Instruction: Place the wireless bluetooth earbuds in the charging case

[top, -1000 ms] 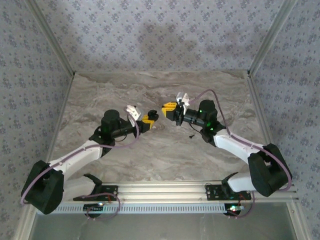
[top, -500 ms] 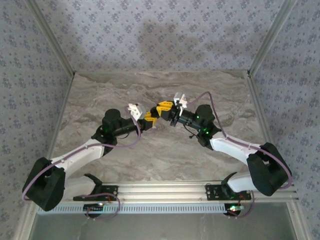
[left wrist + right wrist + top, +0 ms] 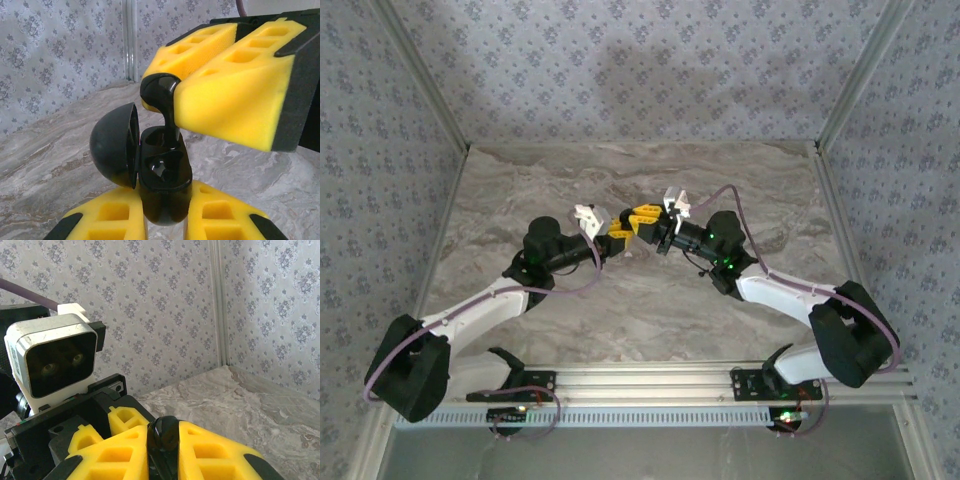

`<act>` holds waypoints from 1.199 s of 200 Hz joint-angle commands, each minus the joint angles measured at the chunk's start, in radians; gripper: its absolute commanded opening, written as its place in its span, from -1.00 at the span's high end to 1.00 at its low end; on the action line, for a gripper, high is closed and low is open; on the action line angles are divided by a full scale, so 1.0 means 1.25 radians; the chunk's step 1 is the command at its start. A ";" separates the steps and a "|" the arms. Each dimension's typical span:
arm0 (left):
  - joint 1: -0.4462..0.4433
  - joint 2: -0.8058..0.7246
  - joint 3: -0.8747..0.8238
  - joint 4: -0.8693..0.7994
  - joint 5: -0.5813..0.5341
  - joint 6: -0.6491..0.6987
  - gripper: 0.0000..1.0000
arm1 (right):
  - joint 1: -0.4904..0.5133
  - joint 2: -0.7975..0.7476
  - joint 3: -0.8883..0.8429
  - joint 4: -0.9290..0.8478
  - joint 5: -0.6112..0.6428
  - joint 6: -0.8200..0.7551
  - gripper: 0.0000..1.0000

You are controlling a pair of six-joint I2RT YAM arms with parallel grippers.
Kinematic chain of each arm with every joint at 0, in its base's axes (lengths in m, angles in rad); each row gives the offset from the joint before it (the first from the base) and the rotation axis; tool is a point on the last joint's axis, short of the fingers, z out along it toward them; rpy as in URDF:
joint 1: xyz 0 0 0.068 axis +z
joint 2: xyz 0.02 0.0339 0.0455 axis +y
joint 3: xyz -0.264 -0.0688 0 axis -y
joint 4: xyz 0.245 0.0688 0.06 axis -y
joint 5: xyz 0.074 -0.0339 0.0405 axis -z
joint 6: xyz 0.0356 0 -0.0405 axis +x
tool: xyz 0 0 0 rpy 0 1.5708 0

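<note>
Glossy black plastic charging case (image 3: 162, 172) with domed lid (image 3: 114, 145) swung open, clamped upright between left yellow foam fingers (image 3: 107, 222) above grey marbled surface (image 3: 45, 155), right yellow foam fingers (image 3: 235, 95) closed on curved black plastic earbud (image 3: 161, 92) just above case, stem entering its well.

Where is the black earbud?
Left wrist view, centre: the black earbud is pinched in the right tool, its stem tip at the mouth of the open case held by the left tool.

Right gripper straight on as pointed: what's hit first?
The black earbud in the right gripper meets the open charging case held by the left gripper; stem looks at a socket, depth unclear.
</note>
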 commanded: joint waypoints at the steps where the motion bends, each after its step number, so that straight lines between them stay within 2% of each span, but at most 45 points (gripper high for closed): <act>1: -0.007 -0.011 0.022 0.052 -0.013 -0.007 0.69 | 0.007 0.004 -0.011 0.030 0.000 0.013 0.60; 157: -0.006 -0.007 0.033 0.048 0.005 0.004 0.69 | 0.014 0.060 0.007 0.103 -0.009 0.049 0.59; 240: -0.008 -0.017 0.023 0.039 -0.012 0.014 0.69 | 0.009 0.035 0.002 0.153 0.005 0.083 0.60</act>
